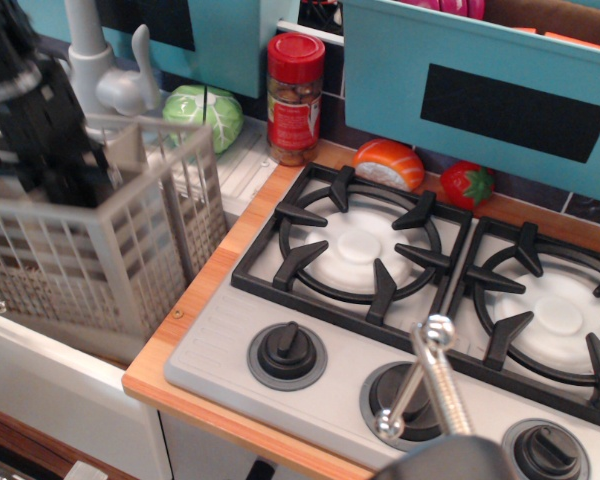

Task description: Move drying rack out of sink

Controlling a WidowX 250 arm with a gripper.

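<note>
At the lower edge of the frame, right of centre, a blurred metal utensil handle (pixel 428 390) juts up in front of the stove knobs (pixel 287 354), out of focus and clear of the action. Behind the knobs the grey stove top (pixel 220 330) carries two black grates (pixel 360 250), both bare.

At the left of the frame, the drying rack (pixel 100 250) hangs tilted and motion-blurred, its near lattice wall raised above the white front wall of the sink (pixel 70 390) and its right corner just beside the wooden counter edge (pixel 230 250). The black gripper (pixel 45 150) reaches down into the rack from the upper left; its fingertips are lost behind the lattice and the blur, so whether they clamp a divider cannot be told for certain, though the lifted rack suggests a hold on an inner wall.

The step in hand appears to be the lift out of the basin. The next move likely calls for more height until the rack's base clears the rim, then a carry rightward toward the counter or stove, keeping the tilt in check.

Along the back sit the pale faucet (pixel 105 70), a green cabbage (pixel 202 118), a red-capped spice jar (pixel 295 98), a piece of salmon sushi (pixel 388 164) and a strawberry (pixel 466 184).
</note>
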